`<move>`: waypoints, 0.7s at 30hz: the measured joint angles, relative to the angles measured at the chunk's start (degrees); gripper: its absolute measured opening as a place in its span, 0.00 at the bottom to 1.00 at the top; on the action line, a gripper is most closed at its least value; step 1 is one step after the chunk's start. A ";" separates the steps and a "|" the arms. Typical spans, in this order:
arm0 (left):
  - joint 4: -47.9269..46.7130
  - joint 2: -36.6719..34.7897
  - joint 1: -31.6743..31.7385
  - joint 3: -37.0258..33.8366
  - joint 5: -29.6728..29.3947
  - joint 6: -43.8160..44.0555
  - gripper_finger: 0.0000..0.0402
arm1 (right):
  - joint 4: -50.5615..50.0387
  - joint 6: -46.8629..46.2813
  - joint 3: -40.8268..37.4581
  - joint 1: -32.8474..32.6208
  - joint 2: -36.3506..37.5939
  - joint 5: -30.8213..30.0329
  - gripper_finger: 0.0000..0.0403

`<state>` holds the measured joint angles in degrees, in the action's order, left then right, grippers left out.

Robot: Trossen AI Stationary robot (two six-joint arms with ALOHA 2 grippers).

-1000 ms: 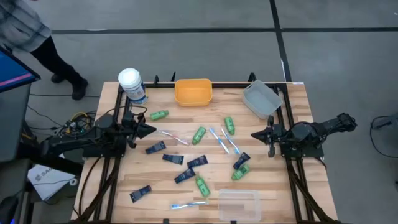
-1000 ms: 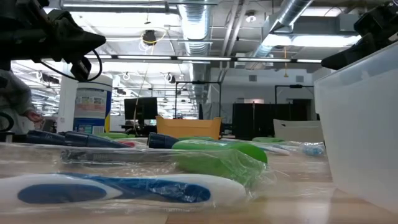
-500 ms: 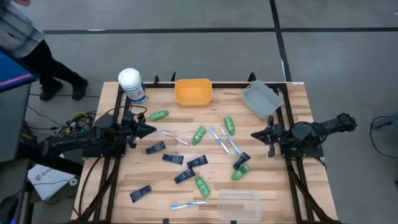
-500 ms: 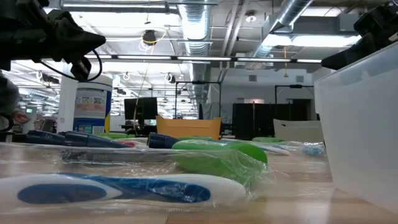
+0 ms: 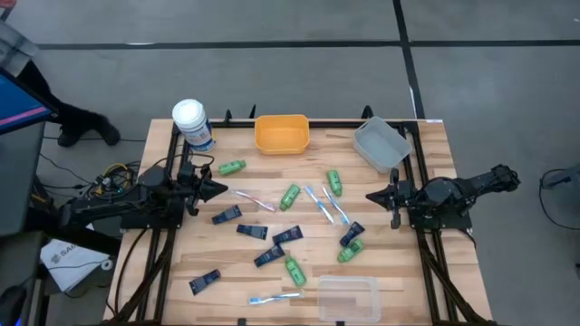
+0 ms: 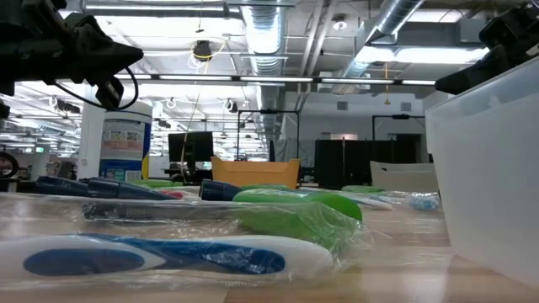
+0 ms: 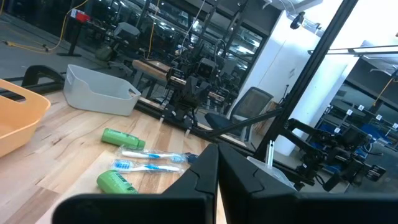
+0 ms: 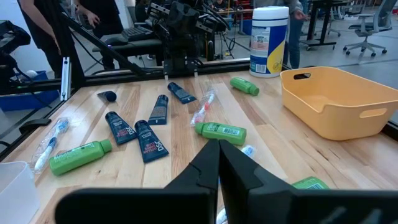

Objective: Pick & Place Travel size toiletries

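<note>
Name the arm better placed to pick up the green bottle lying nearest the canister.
Left. The left pincer waits at the table's left edge, right beside that green bottle, with nothing between them. The right pincer sits across the table, beyond the other toiletries.

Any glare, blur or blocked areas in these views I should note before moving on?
High view: even light, whole table sharp. Low view: the close blue toothbrush and its crinkled wrapper fill the front and look soft; the clear bin blocks the picture's right side; ceiling lights are bright. Left wrist view: the shut left gripper covers the bottom. Right wrist view: the same with the right gripper.
</note>
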<state>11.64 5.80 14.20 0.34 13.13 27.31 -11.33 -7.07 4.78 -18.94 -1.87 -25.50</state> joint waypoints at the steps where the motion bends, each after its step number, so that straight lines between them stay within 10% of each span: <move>1: 0.00 0.01 0.02 -0.01 -0.01 0.01 0.00 | 0.02 0.00 0.02 -0.01 0.00 -0.01 0.00; 13: 0.07 -0.01 0.02 0.02 0.00 0.02 0.00 | -0.03 0.90 0.02 0.00 0.00 -0.06 0.00; 21: 0.48 -0.01 0.02 0.01 0.00 2.35 0.00 | -0.17 20.97 0.04 1.44 0.00 -1.42 0.00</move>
<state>12.12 5.79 14.22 0.36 13.13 29.66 -11.51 13.90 4.82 -17.50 -1.87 -26.92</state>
